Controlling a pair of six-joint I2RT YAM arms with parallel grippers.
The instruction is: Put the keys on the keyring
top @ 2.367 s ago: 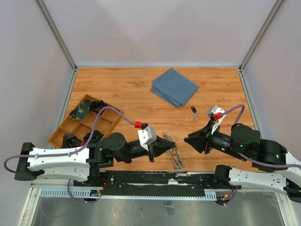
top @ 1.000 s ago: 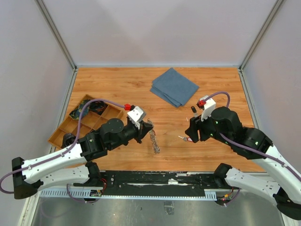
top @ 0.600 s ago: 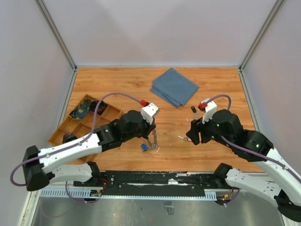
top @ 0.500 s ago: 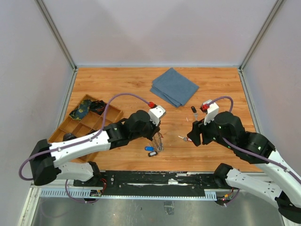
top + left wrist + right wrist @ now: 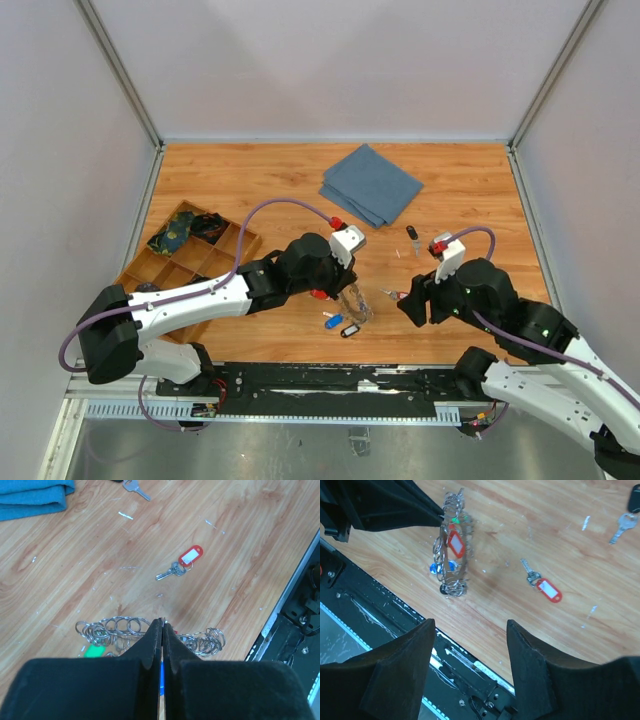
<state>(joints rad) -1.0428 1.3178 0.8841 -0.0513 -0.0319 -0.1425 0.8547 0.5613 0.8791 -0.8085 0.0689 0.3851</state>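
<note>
1. Over the last second the left fingers [image 5: 152, 645], clenched on the ring [image 5: 451, 555], have carried it rightward across the tabletop [image 5: 250, 180]. In the overhead view it now stands on edge just right of lower centre.
2. Red, blue and green tags already hang on the ring, so part of the job looks done.
3. The move brings the ring near the loose red key [image 5: 543, 586], which lies flat between the ring and the right fingers [image 5: 400, 675]. It is probably next to be threaded.
4. The right fingers are released and empty, and have eased slightly down-frame beside that key.
5. A black key [image 5: 412, 233] lies further up, near the cloth [image 5: 372, 185].
6. The tray [image 5: 185, 255] sits well apart at left; nothing blocks the red key.
</note>
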